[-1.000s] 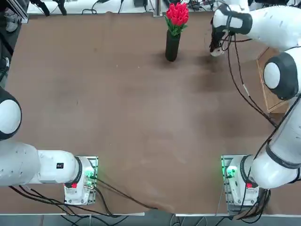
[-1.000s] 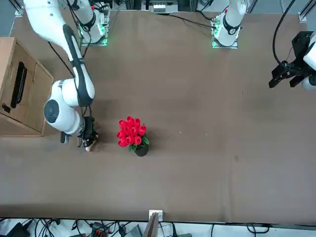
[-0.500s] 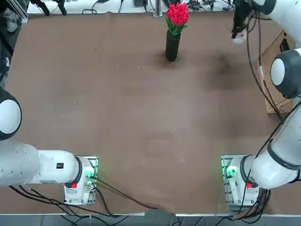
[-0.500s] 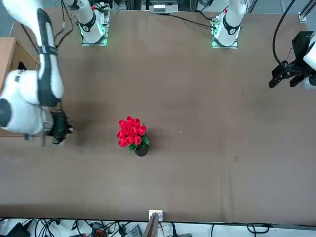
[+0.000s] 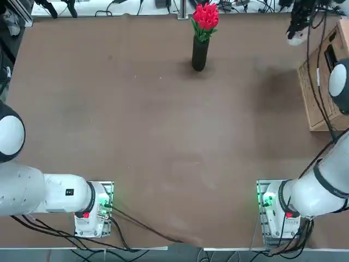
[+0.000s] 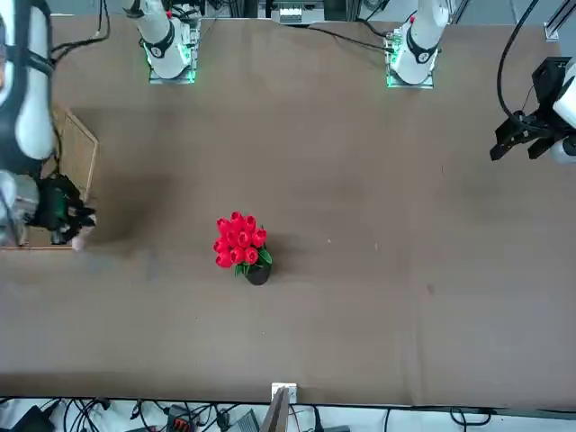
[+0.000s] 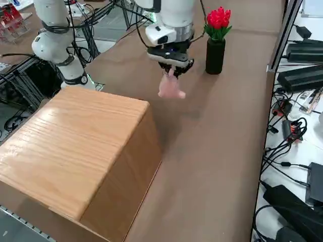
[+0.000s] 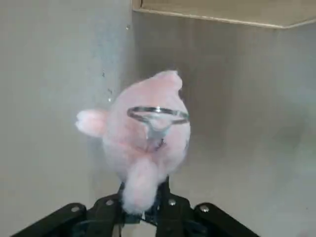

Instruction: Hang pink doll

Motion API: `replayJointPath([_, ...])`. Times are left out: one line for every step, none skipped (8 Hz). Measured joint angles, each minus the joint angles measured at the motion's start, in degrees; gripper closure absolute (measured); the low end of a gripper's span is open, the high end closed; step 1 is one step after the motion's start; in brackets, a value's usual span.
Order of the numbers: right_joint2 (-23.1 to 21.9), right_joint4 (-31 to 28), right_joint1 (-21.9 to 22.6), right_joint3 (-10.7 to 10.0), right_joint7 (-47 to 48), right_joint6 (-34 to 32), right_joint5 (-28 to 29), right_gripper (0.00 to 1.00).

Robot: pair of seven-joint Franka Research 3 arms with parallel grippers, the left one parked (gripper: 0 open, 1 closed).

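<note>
We see the doll (image 7: 171, 86) aloft, held above the table (image 5: 163, 131) by the right gripper (image 8: 147, 200), near the cabinet (image 7: 75, 151) and on the side of it toward the tulips (image 7: 218, 17). We find the gripper closed, its two fingers drawn together on the pale pink plush, with no other thing in their grip. A metal ring (image 8: 158, 110) shows against the doll's body (we spot it only in the wrist view), and small rounded bumps stand out from the plush. We look down on the cabinet's plain wooden top from the right side; from overhead, we make out a black handle (image 5: 330, 57) on its face toward the tulips. Those red blooms stand upright in their black vase (image 7: 215, 56), well apart from the cabinet, to its left.
</note>
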Motion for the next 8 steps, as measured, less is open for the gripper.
replayJointPath([-0.1, 0.0, -2.4, 0.0, -2.7, -0.8, 1.3, 0.96])
replayJointPath([-0.1, -0.1, -4.0, 0.0, -4.9, -1.0, 1.8, 0.96])
replayJointPath([-0.1, -0.1, -5.2, 0.0, -7.0, -1.1, 2.6, 0.96])
replayJointPath([-0.1, -0.1, -6.3, 0.0, -8.7, -1.7, 4.2, 0.96])
replayJointPath([-0.1, -0.1, -7.6, 0.0, -10.0, -2.6, 5.9, 0.96])
replayJointPath([-0.1, -0.1, -9.1, 0.0, -11.2, -3.1, 7.0, 0.96])
replayJointPath([-0.1, -0.1, -10.2, 0.0, -12.3, -3.4, 7.4, 0.96])
replayJointPath([-0.1, -0.2, -10.8, 0.0, -12.9, -3.5, 8.2, 0.96])
